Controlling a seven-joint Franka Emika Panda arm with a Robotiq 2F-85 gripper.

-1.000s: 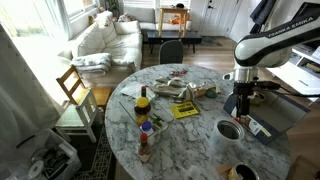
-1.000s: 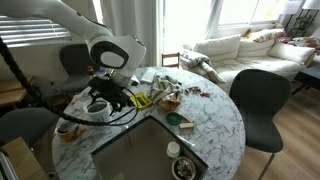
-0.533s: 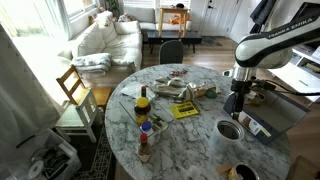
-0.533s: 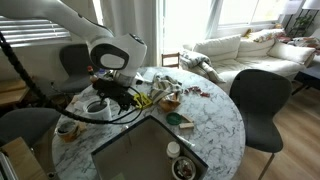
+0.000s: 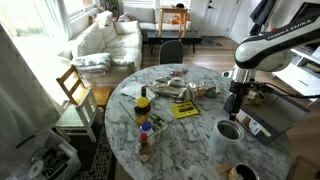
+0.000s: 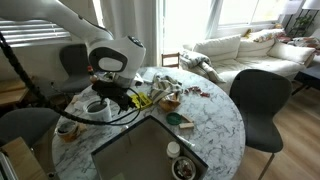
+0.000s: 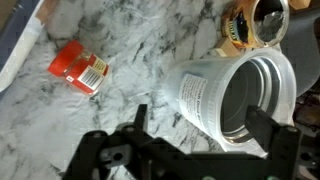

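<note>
My gripper [image 7: 205, 125] is open, its two black fingers spread, one over the mouth and the other outside the wall of a white cup [image 7: 235, 95] on the marble table. The cup is empty with a dark inside and a printed label on its wall. In both exterior views the gripper [image 5: 237, 100] [image 6: 103, 92] hangs just above the cup [image 5: 231, 129] [image 6: 97, 107] near the table's edge. A small red jar [image 7: 80, 70] lies on the marble beside it. Nothing is held.
A yellow sheet [image 5: 185, 110], snack wrappers and bottles [image 5: 143, 105] stand mid-table. A grey box [image 6: 145, 150] holds a bowl [image 6: 185, 168] and a small cup [image 6: 174, 148]. An open jar [image 7: 255, 25] lies past the white cup. A dark chair [image 6: 258, 100] stands by the table.
The arm has shifted only slightly over the white cup. The gripper stays open and the objects have not moved.
</note>
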